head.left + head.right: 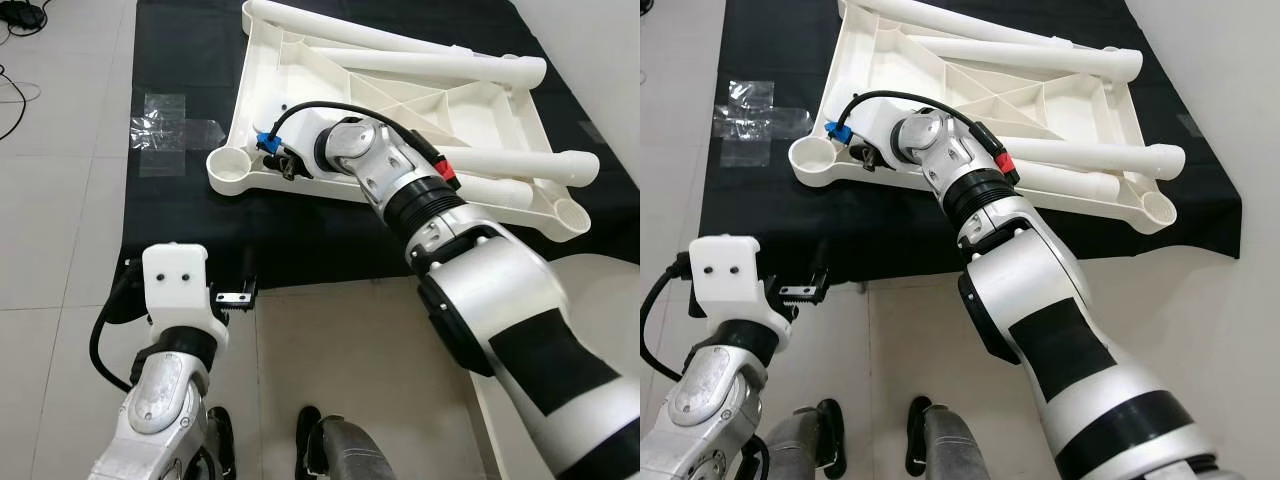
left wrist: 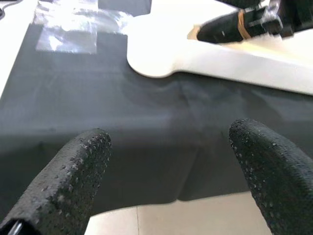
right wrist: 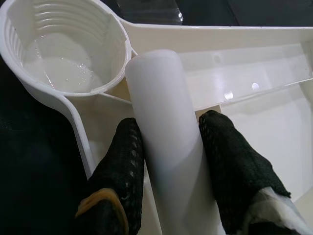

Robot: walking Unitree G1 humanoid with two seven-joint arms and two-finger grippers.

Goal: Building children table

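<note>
Jaws of the right gripper (image 3: pixel 168 147) pinching a white table leg (image 3: pixel 164 122), 1 black finger (image 3: pixel 124 161) on each side of the tube. Leg's free end sits just short of the round corner socket (image 3: pixel 63 49) of the upturned white tabletop (image 1: pixel 300 80), which lies ahead of the jaws and a little off to one side. Socket is open, ribbed inside, nothing in it.

Tabletop lies underside up on a black mat (image 1: pixel 190 60) on a table. 3 other legs (image 1: pixel 440 62) lie loose across its ribbed underside, beyond the right wrist. Strips of clear tape are stuck on the mat, well off to the robot's left of the socket.

Left gripper (image 2: pixel 171 156) hangs low over the near edge of the mat, jaws spread wide, nothing between them. Tabletop corner is ahead of it but well apart.

Key relation: the held leg's long axis points roughly at the socket but lies low, closer to flat along the tabletop than upright over the socket mouth. Judgement: the step in hand is seating the 1st leg; the leg needs tipping up and its end centring over the socket before pressing in. Right arm is far nearer the socket; left could steady the tabletop. Risk: the light tabletop sliding on the mat under the push.
</note>
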